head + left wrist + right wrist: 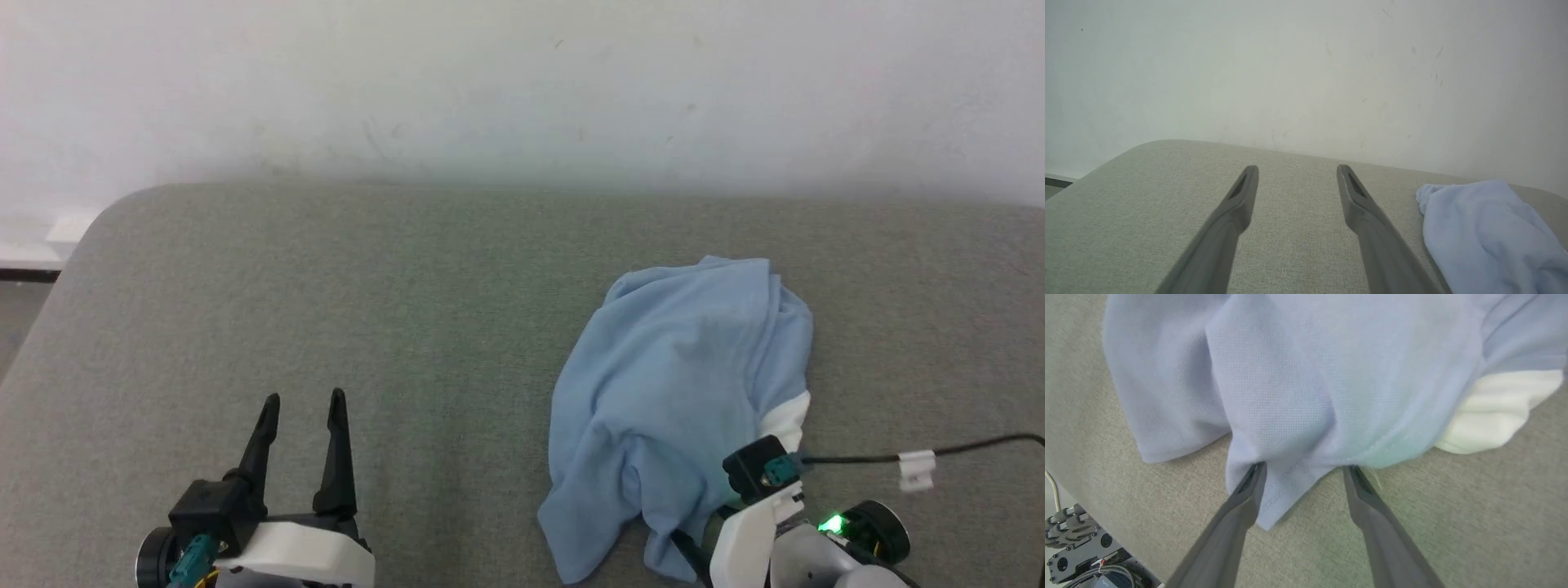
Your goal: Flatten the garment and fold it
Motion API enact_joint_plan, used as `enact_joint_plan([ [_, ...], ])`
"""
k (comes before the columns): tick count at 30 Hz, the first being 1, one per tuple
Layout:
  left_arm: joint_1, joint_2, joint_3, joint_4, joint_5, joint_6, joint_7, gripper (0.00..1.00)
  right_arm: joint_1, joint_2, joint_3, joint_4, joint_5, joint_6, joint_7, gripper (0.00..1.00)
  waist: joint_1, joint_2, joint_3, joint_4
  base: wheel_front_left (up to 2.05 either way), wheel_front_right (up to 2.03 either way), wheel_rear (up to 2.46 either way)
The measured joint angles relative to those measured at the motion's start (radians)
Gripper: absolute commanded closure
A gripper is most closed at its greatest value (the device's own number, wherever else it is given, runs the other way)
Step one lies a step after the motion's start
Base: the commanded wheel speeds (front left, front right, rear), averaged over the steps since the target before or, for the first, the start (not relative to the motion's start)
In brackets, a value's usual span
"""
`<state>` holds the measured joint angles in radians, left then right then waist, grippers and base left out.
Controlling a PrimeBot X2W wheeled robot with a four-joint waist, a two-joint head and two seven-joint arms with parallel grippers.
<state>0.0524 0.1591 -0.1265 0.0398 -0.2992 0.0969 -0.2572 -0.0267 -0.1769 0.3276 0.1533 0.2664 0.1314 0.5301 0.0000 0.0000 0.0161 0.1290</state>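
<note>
Right wrist view: the right gripper [1305, 473] has its jaws spread, with the two dark fingertips hovering above the near hem of the shirt [1306, 375]. A stitched corner flap of the hem hangs down between them, and nothing is pinched. The cloth is a fine light blue piqué knit, bunched in soft folds. A white ribbed collar [1494, 412] pokes out from under it at the right edge of the heap.

In the head view the shirt lies crumpled in a rounded mound on the right half of the desk [408, 310], just ahead of the right wrist. The right fingers are mostly hidden by the gripper's own white body there. The left gripper [304, 400] sits at the lower left, well apart from the shirt. Its jaws are spread too and hold nothing, and its tapered fingers point away over bare surface.

The desk is covered in a grey-green woven fabric with a fine grain, and its far left corner is rounded. Behind it stands a plain white wall [522, 82] with faint scuffs. A black cable [980, 446] with a white tag wrapped round it runs from the right wrist to the right edge. A small green light [831, 523] glows on that arm.
</note>
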Motion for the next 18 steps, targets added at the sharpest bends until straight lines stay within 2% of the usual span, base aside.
enact_joint_plan([
  [8,-0.012,-0.022,0.014,0.008,0.002,-0.017,0.0,0.0,-0.108,-0.007,0.063,0.178,0.066,0.0,0.074,0.0,-0.0001,0.0,0.027,0.039,0.0,0.0,0.0],
  [9,-0.012,-0.025,0.016,0.011,0.005,-0.019,0.0,0.0,-0.115,-0.008,0.067,0.19,0.078,0.0,0.084,0.51,-0.0001,0.0,0.029,0.041,0.0,0.0,0.0],
  [10,-0.012,-0.027,0.018,0.012,0.008,-0.024,0.0,0.0,-0.123,-0.009,0.069,0.198,0.09,0.0,0.092,0.72,-0.0001,0.0,0.03,0.042,0.0,0.0,0.0],
  [11,-0.012,-0.029,0.022,0.014,0.009,-0.025,0.0,0.0,-0.129,-0.009,0.068,0.203,0.101,0.0,0.094,1.0,-0.0001,0.0,0.031,0.041,0.0,0.0,0.0],
  [14,-0.012,-0.031,0.032,0.016,0.011,-0.026,0.0,0.0,-0.137,-0.012,0.082,0.197,0.131,0.0,0.079,1.0,0.0,0.0,0.029,0.032,0.0,0.0,0.0],
  [18,-0.011,-0.037,0.044,0.02,0.015,-0.027,0.0,0.0,-0.135,-0.033,0.068,0.106,0.108,0.0,-0.05,1.0,0.0001,0.0,0.022,0.013,0.0,0.0,0.0],
])
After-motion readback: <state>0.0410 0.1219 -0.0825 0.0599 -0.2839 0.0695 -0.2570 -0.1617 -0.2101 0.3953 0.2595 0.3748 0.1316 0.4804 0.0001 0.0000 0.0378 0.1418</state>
